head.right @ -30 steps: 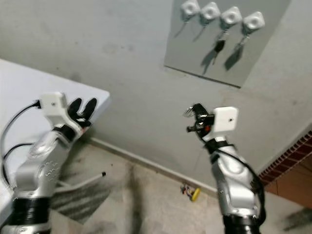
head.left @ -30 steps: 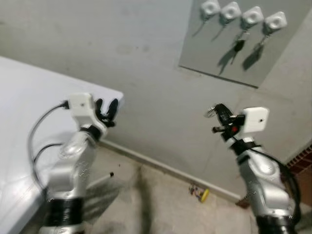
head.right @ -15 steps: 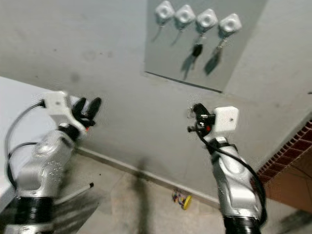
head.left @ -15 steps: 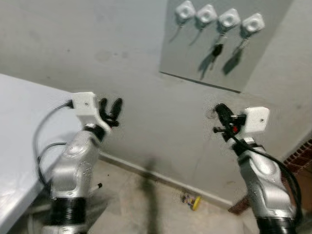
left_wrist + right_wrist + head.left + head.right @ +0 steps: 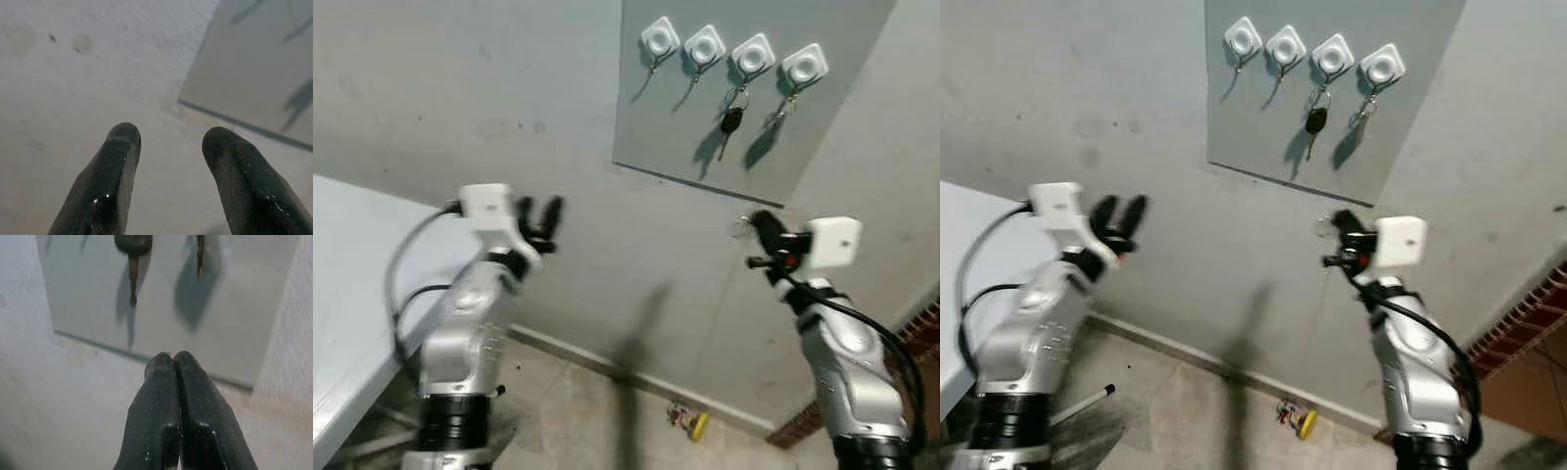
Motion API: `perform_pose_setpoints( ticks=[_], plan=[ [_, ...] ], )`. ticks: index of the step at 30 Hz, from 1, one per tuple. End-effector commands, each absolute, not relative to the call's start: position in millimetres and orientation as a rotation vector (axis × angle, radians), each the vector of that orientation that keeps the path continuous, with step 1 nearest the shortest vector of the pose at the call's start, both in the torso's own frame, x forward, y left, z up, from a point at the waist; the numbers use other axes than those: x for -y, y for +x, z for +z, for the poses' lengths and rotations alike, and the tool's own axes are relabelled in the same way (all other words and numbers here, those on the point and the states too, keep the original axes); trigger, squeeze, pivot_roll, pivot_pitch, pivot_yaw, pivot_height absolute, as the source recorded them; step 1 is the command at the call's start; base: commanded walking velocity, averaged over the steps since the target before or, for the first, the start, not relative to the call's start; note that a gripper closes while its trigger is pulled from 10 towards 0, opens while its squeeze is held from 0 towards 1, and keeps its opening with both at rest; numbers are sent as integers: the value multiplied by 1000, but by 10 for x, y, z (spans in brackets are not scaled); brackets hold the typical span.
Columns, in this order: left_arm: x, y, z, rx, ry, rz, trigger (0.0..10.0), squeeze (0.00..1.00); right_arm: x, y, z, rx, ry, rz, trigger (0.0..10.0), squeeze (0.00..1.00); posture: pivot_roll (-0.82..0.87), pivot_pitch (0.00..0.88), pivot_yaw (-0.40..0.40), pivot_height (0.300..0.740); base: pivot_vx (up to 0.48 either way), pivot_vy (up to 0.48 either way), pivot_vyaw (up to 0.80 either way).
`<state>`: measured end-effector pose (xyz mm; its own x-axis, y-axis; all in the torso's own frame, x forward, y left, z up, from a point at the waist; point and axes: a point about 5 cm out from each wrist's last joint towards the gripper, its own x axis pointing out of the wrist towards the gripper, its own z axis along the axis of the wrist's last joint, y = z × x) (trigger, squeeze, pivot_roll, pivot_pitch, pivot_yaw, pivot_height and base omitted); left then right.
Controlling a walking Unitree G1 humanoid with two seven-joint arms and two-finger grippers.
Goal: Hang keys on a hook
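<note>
Overhead, the wall board (image 5: 744, 98) carries four hooks, two free on the robot's left (image 5: 658, 39). Below it, the right tool (image 5: 1340, 238) is pinched tight on a glinting key ring (image 5: 740, 224); lift it squarely toward a free hook. Left tool (image 5: 540, 217) gapes, empty.

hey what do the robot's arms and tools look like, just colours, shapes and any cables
Both arms are silver metal with rounded segments and a black band low down. Each wrist carries a white boxy camera housing. The left tool and right tool each have two long, rounded glossy black fingers. Black cables loop alongside both arms; the right wrist shows a small red spot.
</note>
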<state>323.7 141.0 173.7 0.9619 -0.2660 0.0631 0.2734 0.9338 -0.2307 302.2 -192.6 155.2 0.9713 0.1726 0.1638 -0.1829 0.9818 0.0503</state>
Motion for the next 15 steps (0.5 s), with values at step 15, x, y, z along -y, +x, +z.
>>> perform_pose_setpoints(
  ticks=[15],
  plan=[
    [-1472,3261,1843,81,-170,-222,10000,0,1807,3049,1635,187,67,258,10000,0,43,47,-58,740,120,0,0]
  ],
)
